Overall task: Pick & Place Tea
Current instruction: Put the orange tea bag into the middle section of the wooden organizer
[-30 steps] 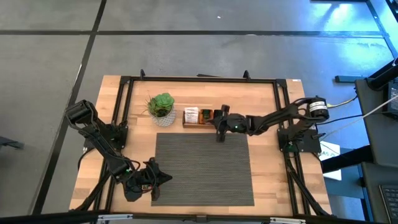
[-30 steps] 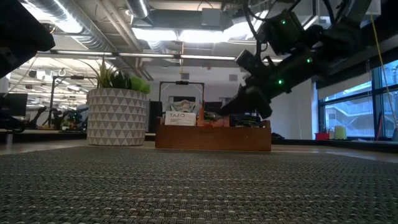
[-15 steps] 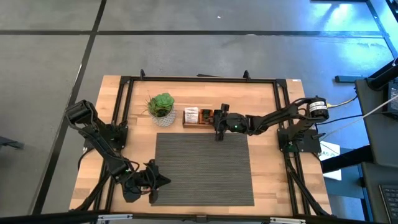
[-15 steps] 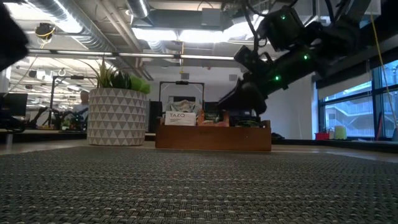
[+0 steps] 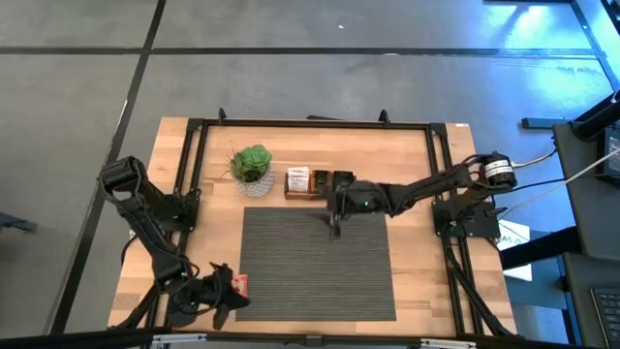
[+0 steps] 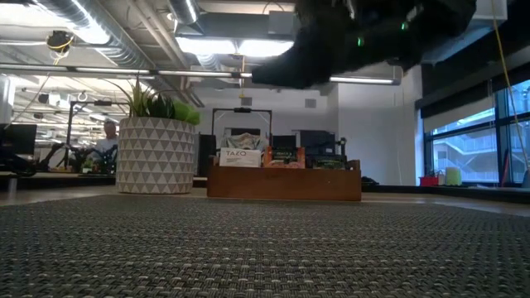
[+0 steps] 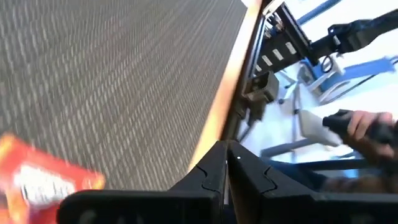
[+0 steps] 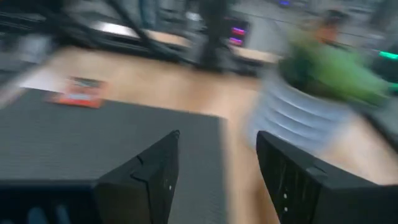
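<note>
Withdrawn from the wooden tray [image 5: 312,182], the right gripper [image 5: 335,229] now hangs over the mat [image 5: 315,262] with fingers spread and empty. Far off, an orange-red sachet [image 5: 239,285] lies beside the left gripper [image 5: 215,302], fingers pressed together.

Two dark robot arms are working at a wooden counter [image 5: 417,155] fitted with a black metal frame [image 5: 310,124] in what is looking like an open-plan office turned robotics lab. Exposed ducts and pipes [image 6: 124,33] and strip lights [image 6: 240,45] are running across the bare ceiling, monitors [image 6: 16,141] are glowing at desks behind, a person [image 6: 108,136] is sitting in the background, and large windows [image 6: 480,136] are lining one wall above a polished grey concrete floor [image 5: 291,78].
</note>
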